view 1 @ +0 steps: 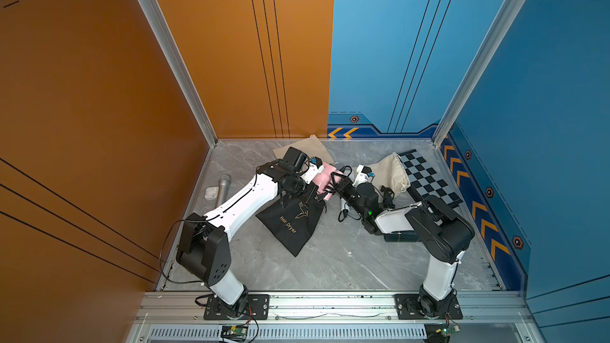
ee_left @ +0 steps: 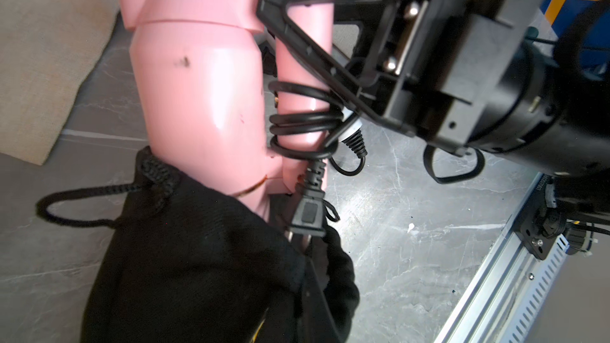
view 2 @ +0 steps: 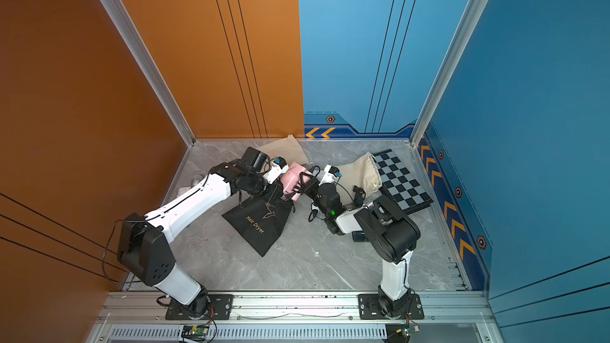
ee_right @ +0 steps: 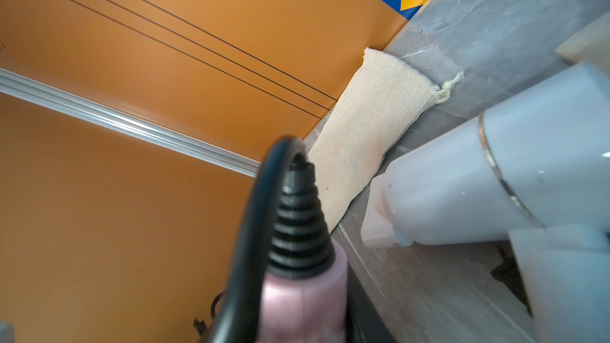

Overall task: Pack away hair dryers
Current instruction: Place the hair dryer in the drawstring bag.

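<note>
Pink hair dryer [ee_left: 198,94], handle between right gripper [ee_left: 293,18] jaws, touching black pouch [ee_left: 198,259]

My left arm [view 1: 244,199] rises from its base, bends at the elbow and stretches forward toward the middle. My left gripper [view 1: 312,193] has its jaws pinched tight on the rim of the black pouch [ee_left: 198,259]. My right arm [view 1: 439,226] folds sharply and angles inward. My right gripper [ee_left: 302,18] clamps the handle of the pink hair dryer [ee_left: 198,94], close beside my left.
</note>
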